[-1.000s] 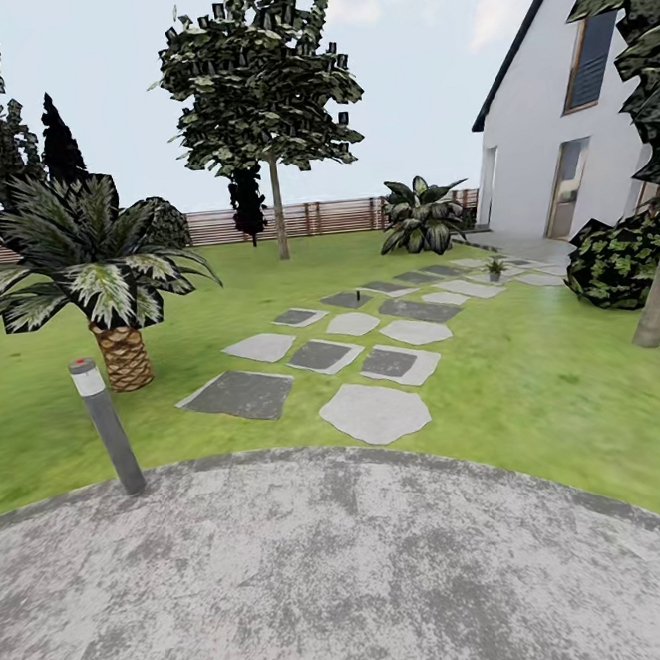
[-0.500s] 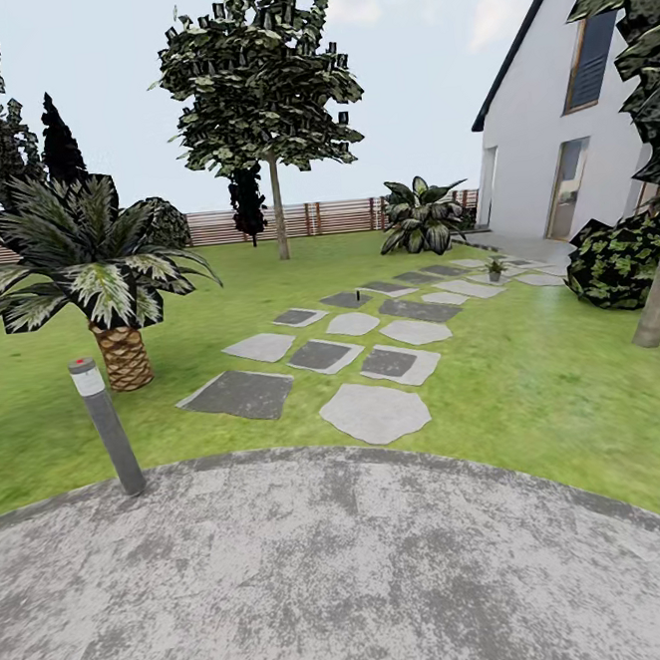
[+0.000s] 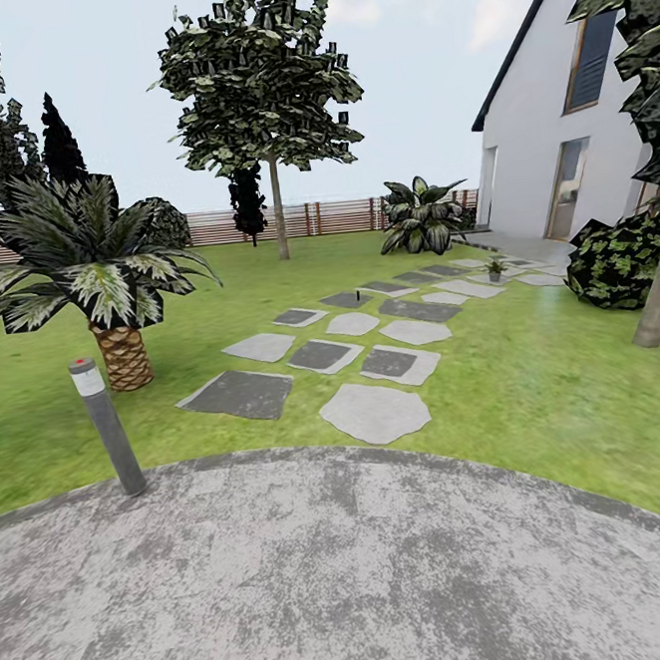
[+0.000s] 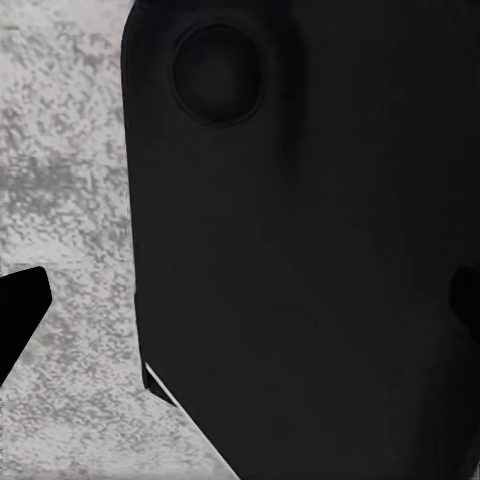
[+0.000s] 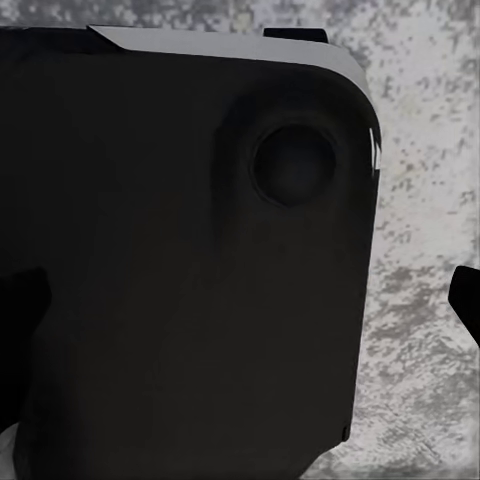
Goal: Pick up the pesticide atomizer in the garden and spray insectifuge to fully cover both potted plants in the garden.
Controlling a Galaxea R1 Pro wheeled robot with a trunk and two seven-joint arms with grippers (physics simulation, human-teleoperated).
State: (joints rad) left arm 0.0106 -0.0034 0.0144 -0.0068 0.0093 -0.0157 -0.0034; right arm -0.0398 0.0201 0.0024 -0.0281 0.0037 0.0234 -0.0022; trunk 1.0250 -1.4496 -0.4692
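The robot stands on the round grey patio [image 3: 371,567], looking out over the garden. The pesticide atomizer [image 3: 358,294] is a tiny dark stick standing far off on a stepping stone [image 3: 347,298]. One potted plant [image 3: 494,268] sits farther right. I cannot tell whether its claws are wide or narrow.

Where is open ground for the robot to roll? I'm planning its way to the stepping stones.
Free: the paved patio ahead and the lawn between the stepping stones and bush. Tighter at left, between the lamp post and palm.
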